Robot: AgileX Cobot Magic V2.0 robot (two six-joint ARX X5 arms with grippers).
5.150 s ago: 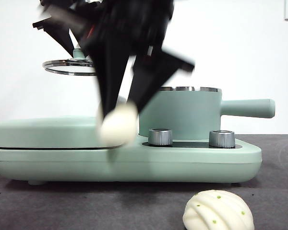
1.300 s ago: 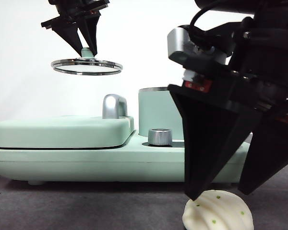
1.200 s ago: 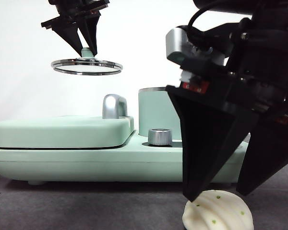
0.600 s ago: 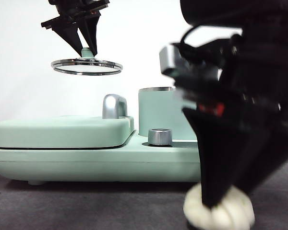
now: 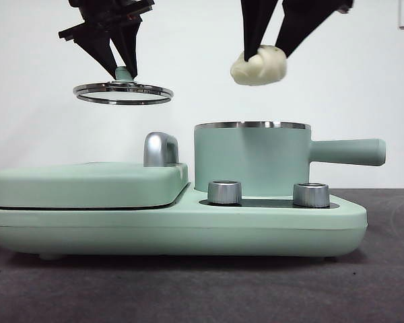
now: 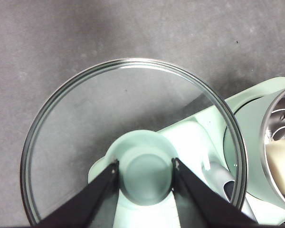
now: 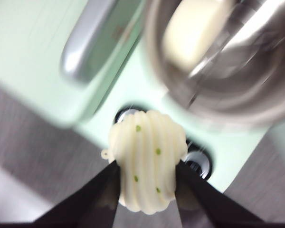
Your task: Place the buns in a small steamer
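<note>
- I read the task as half done: the smooth bun (image 7: 194, 31) already lies inside the steamer pot (image 5: 252, 158), visible through its open top in both wrist views.
- My right gripper (image 7: 147, 178) pinches the pleated bun (image 7: 147, 161) between its two jaws. In the front view this bun hangs in the air above the pot's steel rim, clear of it.
- My left gripper (image 6: 145, 168) is clamped on the green knob (image 6: 146, 166) of the glass lid (image 6: 85, 109) and holds the lid in the air beside the pot, above the flat griddle cover (image 5: 87, 185), so the pot mouth is open.
- Remaining, in my judgement: centre the pleated bun over the opening, lower it, release it next to the smooth bun.
- The task does not ask for the lid to be put back.
</note>
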